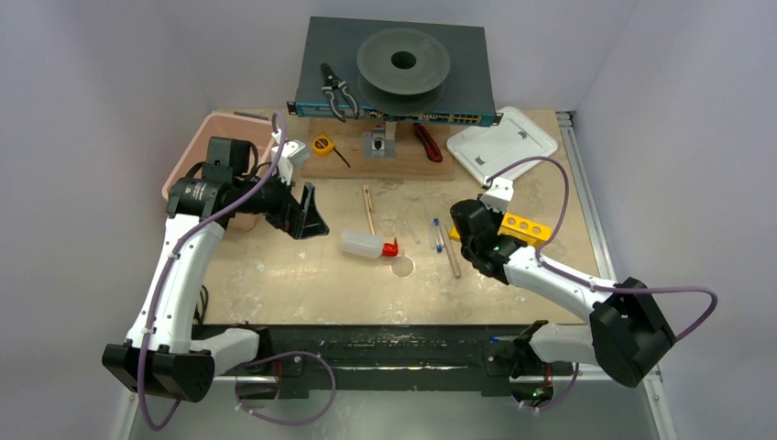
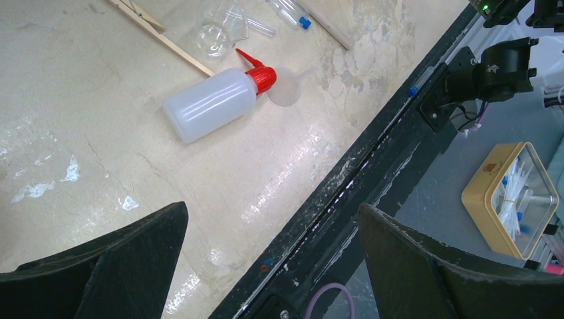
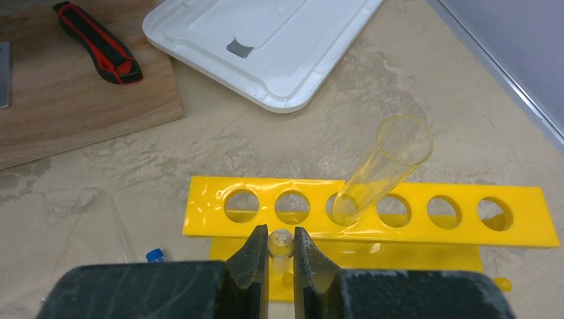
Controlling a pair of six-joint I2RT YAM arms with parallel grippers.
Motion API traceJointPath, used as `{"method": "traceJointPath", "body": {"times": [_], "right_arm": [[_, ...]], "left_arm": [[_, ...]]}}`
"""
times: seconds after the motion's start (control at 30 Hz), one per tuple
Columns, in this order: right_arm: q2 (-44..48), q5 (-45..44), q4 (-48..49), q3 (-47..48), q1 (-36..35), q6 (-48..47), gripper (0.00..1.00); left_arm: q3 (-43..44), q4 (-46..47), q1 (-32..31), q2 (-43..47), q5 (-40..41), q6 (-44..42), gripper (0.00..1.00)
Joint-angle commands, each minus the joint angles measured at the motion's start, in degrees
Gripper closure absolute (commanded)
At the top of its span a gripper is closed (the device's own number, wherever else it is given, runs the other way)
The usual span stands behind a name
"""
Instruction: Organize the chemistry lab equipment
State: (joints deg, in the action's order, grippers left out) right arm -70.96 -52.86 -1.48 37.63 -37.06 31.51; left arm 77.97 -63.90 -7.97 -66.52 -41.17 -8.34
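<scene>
My right gripper (image 3: 280,232) is shut on a thin clear tube (image 3: 281,243), held end-on just in front of the yellow tube rack (image 3: 372,214). A wider clear tube (image 3: 382,169) leans in the rack's third hole. In the top view the right gripper (image 1: 484,231) is beside the rack (image 1: 524,226). The squeeze bottle with red cap (image 1: 366,244) lies mid-table, with the small clear funnel (image 1: 402,267) by its nozzle. Blue-capped tubes (image 1: 437,236) and wooden sticks (image 1: 368,209) lie near. My left gripper (image 2: 271,209) is open and empty, left of the bottle (image 2: 213,103).
A white tray lid (image 1: 501,140) lies at the back right and a pink bin (image 1: 206,137) at the back left. A wooden board (image 1: 394,156) carries a tape measure (image 1: 322,144) and a red-handled knife (image 3: 98,43). A network switch (image 1: 394,73) holds pliers (image 1: 334,92).
</scene>
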Motion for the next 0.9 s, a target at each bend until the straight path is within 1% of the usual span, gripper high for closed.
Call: {"method": "traceJointPath", "body": {"times": [0.0, 0.13, 0.43, 0.47, 0.57, 0.6, 0.8, 0.87], "right_arm": [[-0.99, -0.21, -2.27, 1.30, 0.29, 3.17, 1.00], [-0.54, -1.06, -4.01, 1.36, 0.30, 4.71, 1.00], [0.46, 0.32, -4.37, 0.53, 0.30, 4.79, 1.00], [0.53, 0.48, -4.44, 0.48, 0.27, 4.79, 0.99], [1.12, 0.78, -4.50, 0.22, 0.29, 4.75, 0.85], [1.29, 0.86, -4.44, 0.06, 0.24, 4.63, 0.84], [1.90, 1.51, -4.27, -0.60, 0.23, 4.79, 0.84], [1.81, 1.83, -4.30, -0.62, 0.32, 4.72, 0.81]], "left_arm": [[0.61, 1.39, 0.36, 0.22, 0.44, -1.21, 0.00], [0.51, 1.44, 0.32, 0.45, 0.66, -1.41, 0.00], [0.43, 1.45, 0.32, 0.64, 1.11, -1.64, 0.00], [0.50, 1.47, 0.32, 0.61, 1.23, -1.66, 0.00], [0.51, 1.47, 0.32, 0.72, 1.44, -1.89, 0.00], [0.51, 1.47, 0.32, 0.69, 1.46, -2.03, 0.00], [0.50, 1.63, 0.34, 0.78, 1.58, -2.04, 0.00], [0.51, 1.72, 0.32, 0.77, 1.62, -1.95, 0.00]]}}
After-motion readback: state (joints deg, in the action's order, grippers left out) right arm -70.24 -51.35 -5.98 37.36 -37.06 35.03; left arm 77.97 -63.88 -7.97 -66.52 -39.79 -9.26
